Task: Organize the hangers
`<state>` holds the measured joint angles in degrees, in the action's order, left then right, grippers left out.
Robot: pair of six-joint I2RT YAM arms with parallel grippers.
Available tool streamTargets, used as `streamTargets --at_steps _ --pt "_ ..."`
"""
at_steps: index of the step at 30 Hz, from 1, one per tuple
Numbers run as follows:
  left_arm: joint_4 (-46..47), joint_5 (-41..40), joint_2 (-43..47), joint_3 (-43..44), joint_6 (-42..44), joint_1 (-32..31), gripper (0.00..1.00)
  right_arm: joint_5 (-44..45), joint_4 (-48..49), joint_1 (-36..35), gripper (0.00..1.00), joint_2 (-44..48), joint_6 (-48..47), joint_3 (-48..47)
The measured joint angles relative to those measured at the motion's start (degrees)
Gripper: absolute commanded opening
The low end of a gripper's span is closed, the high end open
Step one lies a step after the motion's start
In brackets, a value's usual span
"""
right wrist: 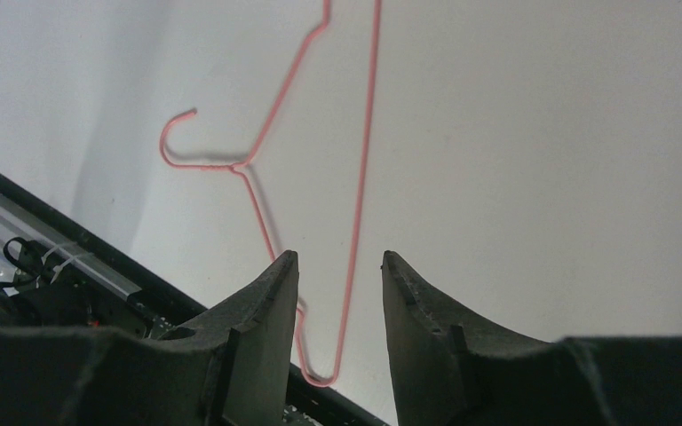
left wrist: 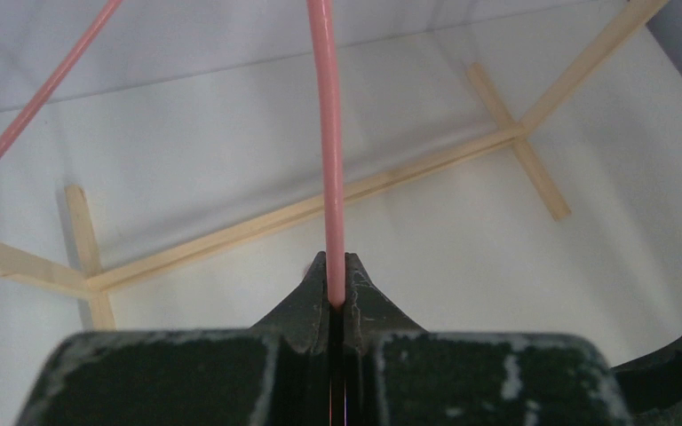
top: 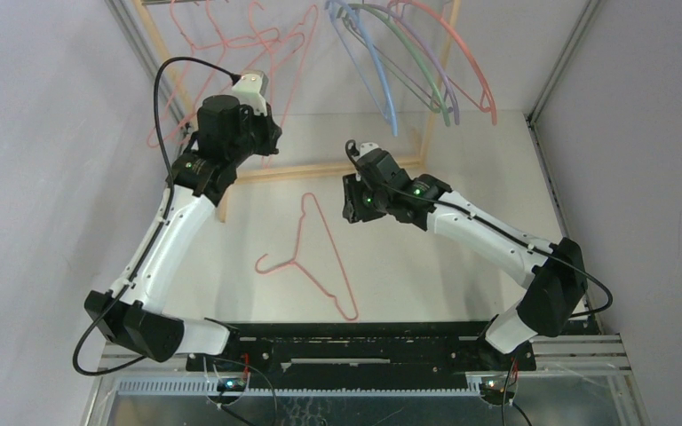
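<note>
hanger wire [left wrist: 329, 160] tight in left gripper [left wrist: 336, 269]; right gripper [right wrist: 338, 266] agape near flat hanger [right wrist: 241, 166]

Standing here and looking it all over, I can't make out a single word, label, brand mark, number or sign anywhere, from above or from either wrist.
</note>
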<state>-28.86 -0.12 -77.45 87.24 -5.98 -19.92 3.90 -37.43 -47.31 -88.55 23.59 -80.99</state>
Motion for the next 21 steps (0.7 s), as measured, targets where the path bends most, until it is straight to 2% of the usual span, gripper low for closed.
streamTargets --at_steps 10,21 --pt "4.26 -2.95 0.07 0.26 0.0 0.0 0.0 -2.51 0.26 1.6 0.46 -1.05 -2.6 0.2" --pt "4.31 -2.14 -10.86 10.05 -1.33 0.61 0.0 -5.4 0.28 4.22 0.45 -1.46 -3.19 1.22"
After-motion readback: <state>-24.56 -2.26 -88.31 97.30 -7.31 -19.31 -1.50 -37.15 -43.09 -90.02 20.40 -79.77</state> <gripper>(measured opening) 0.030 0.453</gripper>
